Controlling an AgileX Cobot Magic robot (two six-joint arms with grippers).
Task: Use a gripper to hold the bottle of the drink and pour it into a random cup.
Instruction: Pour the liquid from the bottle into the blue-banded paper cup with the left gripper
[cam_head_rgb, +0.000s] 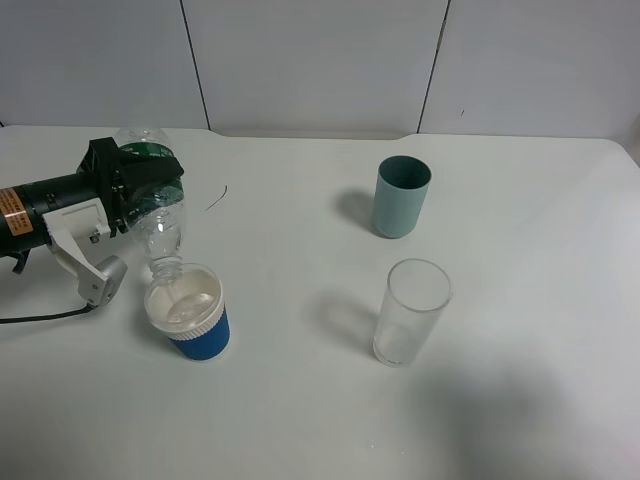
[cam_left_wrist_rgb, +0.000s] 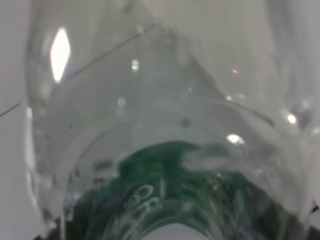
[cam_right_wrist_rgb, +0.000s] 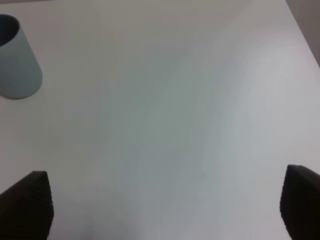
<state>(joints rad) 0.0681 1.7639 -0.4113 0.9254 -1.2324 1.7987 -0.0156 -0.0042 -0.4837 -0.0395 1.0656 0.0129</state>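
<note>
Gripping hand: the black two-fingered left hand (cam_head_rgb: 135, 192) is clenched around the labelled middle of the small clear plastic bottle with a green label (cam_head_rgb: 160, 222).
Bottle: uncapped and tipped steeply neck-down near the left edge of the white desk (cam_head_rgb: 300, 420), its mouth just over the cup's rim. In the left wrist view it (cam_left_wrist_rgb: 165, 150) fills the picture.
Cup: short blue paper cup with a white ribbed rim (cam_head_rgb: 205, 340), upright directly under the bottle's mouth, toward the front-left corner.
Free hand: the right hand (cam_right_wrist_rgb: 165, 205) is spread wide and grasps nothing.
Other cups: teal plastic cup (cam_head_rgb: 402, 198) toward the far edge; tall clear glass (cam_head_rgb: 410, 312) nearer the front. Both stand well apart from the blue cup.
</note>
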